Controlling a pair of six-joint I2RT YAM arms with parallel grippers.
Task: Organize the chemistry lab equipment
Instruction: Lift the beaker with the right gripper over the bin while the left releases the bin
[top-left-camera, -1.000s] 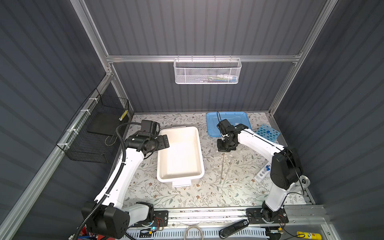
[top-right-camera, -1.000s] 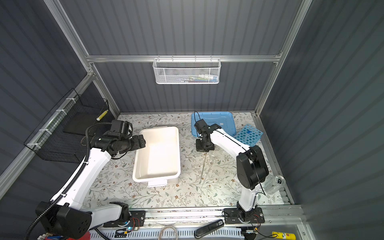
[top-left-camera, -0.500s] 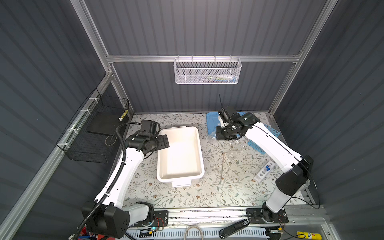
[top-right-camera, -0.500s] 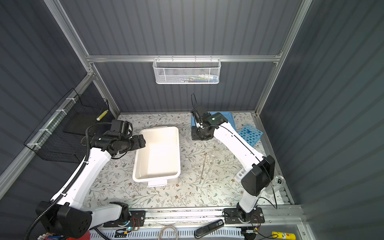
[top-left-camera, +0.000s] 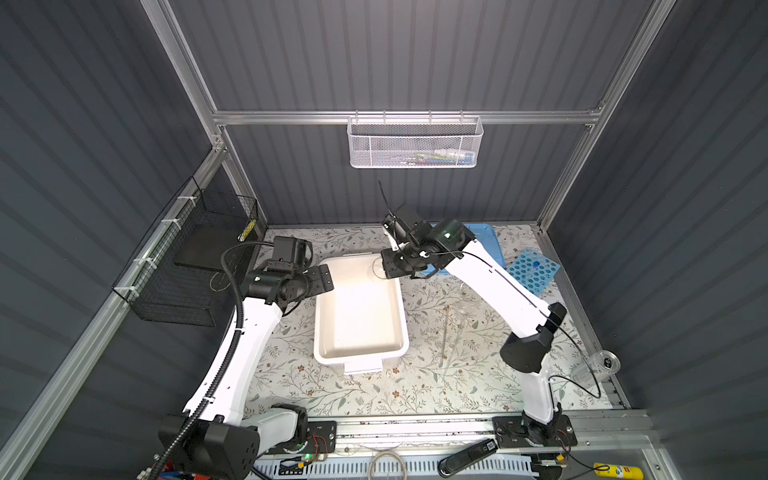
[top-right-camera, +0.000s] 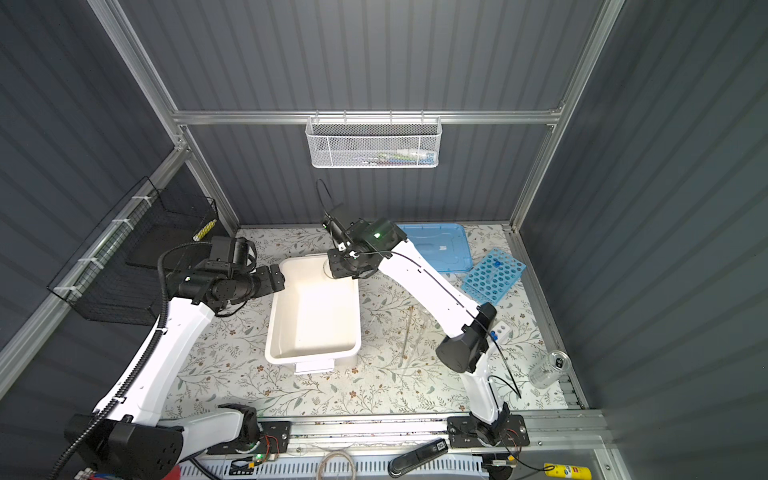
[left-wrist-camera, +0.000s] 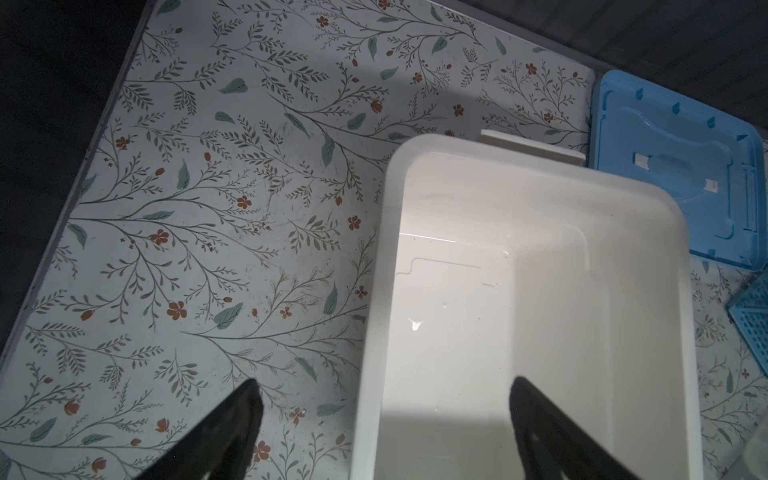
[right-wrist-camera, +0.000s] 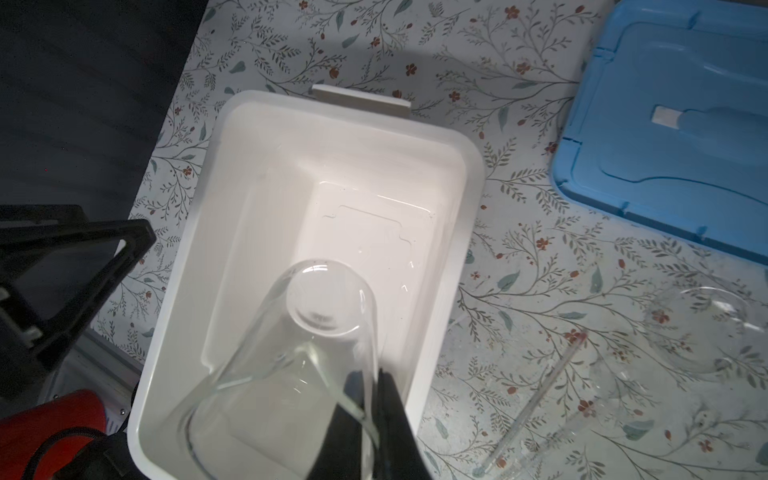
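Note:
My right gripper (right-wrist-camera: 372, 376) is shut on the rim of a clear glass beaker (right-wrist-camera: 299, 353), held tilted over the white tub (right-wrist-camera: 469, 174). In both top views that gripper (top-left-camera: 384, 266) (top-right-camera: 332, 270) hangs at the tub's far right corner. My left gripper (left-wrist-camera: 386, 386) is open and empty, its fingers straddling the tub's left wall (left-wrist-camera: 374, 332); in a top view it (top-left-camera: 322, 280) sits by the far left rim. A thin glass rod (top-left-camera: 444, 336) (right-wrist-camera: 536, 403) lies on the mat right of the tub. Another clear vessel (right-wrist-camera: 702, 332) lies beyond the rod.
A blue lid (top-left-camera: 486, 237) lies at the back right, with the sky-blue rack (top-left-camera: 532, 270) beside it holding a blue-capped tube (top-left-camera: 536, 264). A small white tube rack (top-right-camera: 498, 332) sits by the right arm's elbow. A metal can (top-right-camera: 548, 370) stands at the right edge.
My right arm has lifted the beaker off the mat and carried it left and back, over the tub's far right corner. The left arm has not moved.

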